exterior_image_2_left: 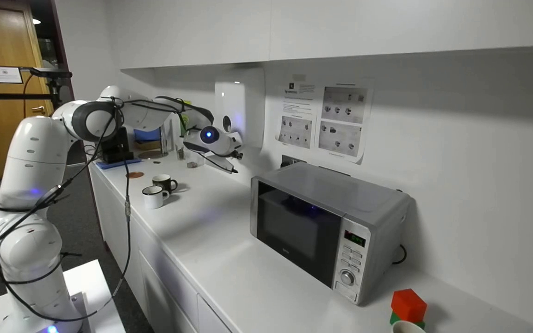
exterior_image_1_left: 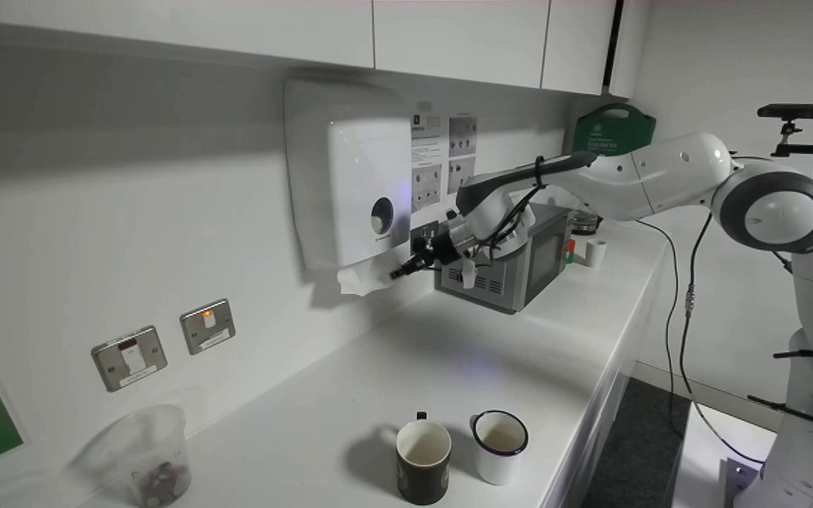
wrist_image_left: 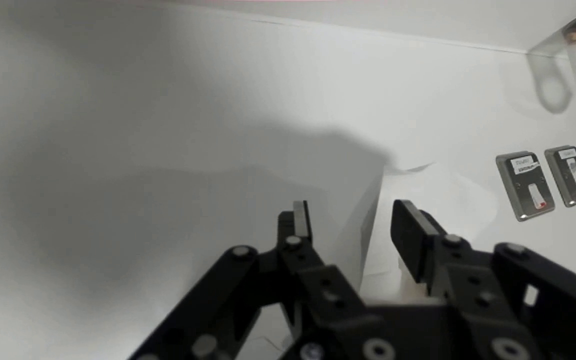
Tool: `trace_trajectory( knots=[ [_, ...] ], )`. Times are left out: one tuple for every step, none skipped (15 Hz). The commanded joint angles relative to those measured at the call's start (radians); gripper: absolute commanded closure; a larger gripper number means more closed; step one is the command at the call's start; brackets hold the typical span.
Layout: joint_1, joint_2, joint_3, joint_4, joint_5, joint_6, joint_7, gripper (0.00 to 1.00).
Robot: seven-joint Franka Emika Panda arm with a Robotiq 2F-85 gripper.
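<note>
Gripper (wrist_image_left: 353, 216) stood half parted, nothing visibly held; paper sheet (wrist_image_left: 445, 192) hung just beside fingertips (wrist_image_left: 410, 235), edge showed through gap, roughly along pointing direction; contact unclear.

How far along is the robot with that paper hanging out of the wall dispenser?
Done: the gripper is right by the paper below the dispenser. In hand: the grasp, it seems; the jaws stand apart in the wrist view, the paper's edge showing between them, contact unclear. Left, probably: closing on the paper and pulling it free, as it hangs from the dispenser.
</note>
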Motion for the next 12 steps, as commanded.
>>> trace_trajectory(
  knots=[
    [-0.01, 0.009, -0.006, 0.024, -0.009, -0.018, -0.025, 0.79],
    [-0.01, 0.006, -0.007, 0.019, -0.011, -0.018, -0.025, 0.88],
    [-0.009, 0.004, -0.008, 0.016, -0.011, -0.017, -0.026, 0.95],
    [-0.009, 0.001, -0.009, 0.012, -0.013, -0.016, -0.025, 1.0],
    [-0.009, -0.004, -0.011, 0.005, -0.015, -0.014, -0.027, 1.0],
    [-0.009, -0.009, -0.013, -0.002, -0.016, -0.013, -0.028, 1.0],
    [-0.011, -0.018, -0.016, -0.013, -0.016, -0.017, -0.027, 1.0],
    [-0.011, -0.022, -0.02, -0.019, -0.016, -0.016, -0.027, 1.0],
    [-0.012, -0.031, -0.023, -0.03, -0.014, -0.016, -0.028, 1.0],
    [-0.013, -0.042, -0.027, -0.044, -0.011, -0.017, -0.03, 1.0],
    [-0.014, -0.052, -0.031, -0.058, -0.008, -0.017, -0.033, 1.0],
    [-0.013, -0.062, -0.036, -0.072, -0.009, -0.017, -0.031, 1.0]
  ],
)
